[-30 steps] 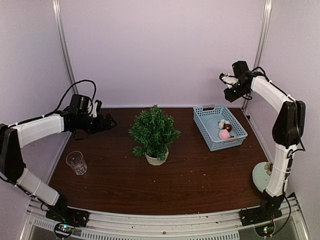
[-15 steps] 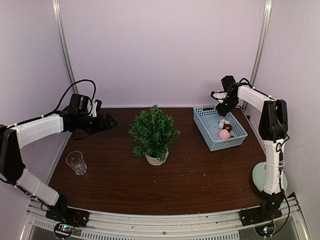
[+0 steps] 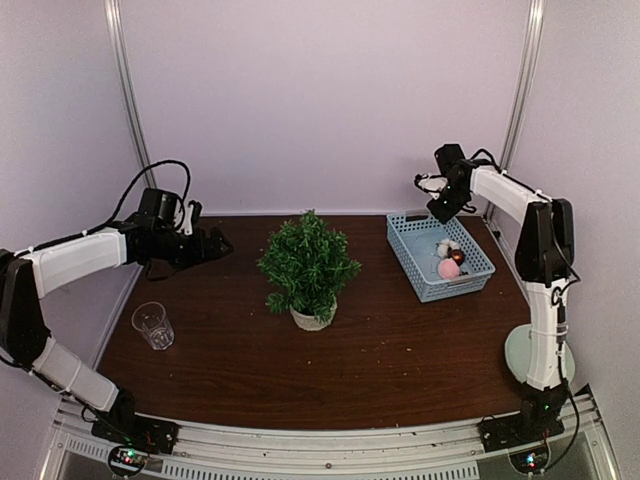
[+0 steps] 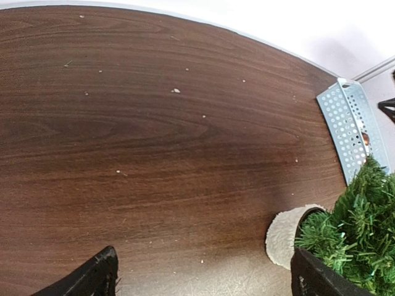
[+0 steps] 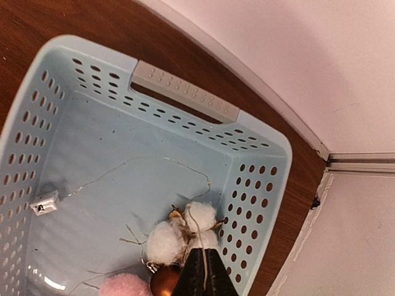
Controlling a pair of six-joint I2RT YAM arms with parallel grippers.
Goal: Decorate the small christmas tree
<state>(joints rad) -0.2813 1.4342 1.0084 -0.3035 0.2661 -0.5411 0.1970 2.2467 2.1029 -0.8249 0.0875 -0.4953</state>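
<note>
The small christmas tree (image 3: 308,265) stands mid-table in a white pot (image 3: 312,318); its green sprigs (image 4: 361,225) and pot (image 4: 284,237) fill the lower right of the left wrist view. My left gripper (image 3: 215,243) hovers left of the tree, open and empty (image 4: 203,280). My right gripper (image 3: 438,208) hangs over the far end of the light-blue basket (image 3: 420,272), shut (image 5: 205,251) on a thin wire string (image 5: 196,222). That wire trails across the basket floor to a small white box (image 5: 45,203). Below the fingers lie white cotton balls (image 5: 163,240), a copper bauble (image 5: 162,280) and a pink ball (image 5: 126,287).
A clear drinking glass (image 3: 152,325) stands near the left front of the table. A pale round disc (image 3: 518,352) lies by the right arm's base. The basket's grey handle (image 5: 185,91) faces the back wall. Walls close in behind and on both sides.
My right arm swung from high at the right to over the basket's far end, and its jaws closed on the thin wire. The left arm stayed still.
</note>
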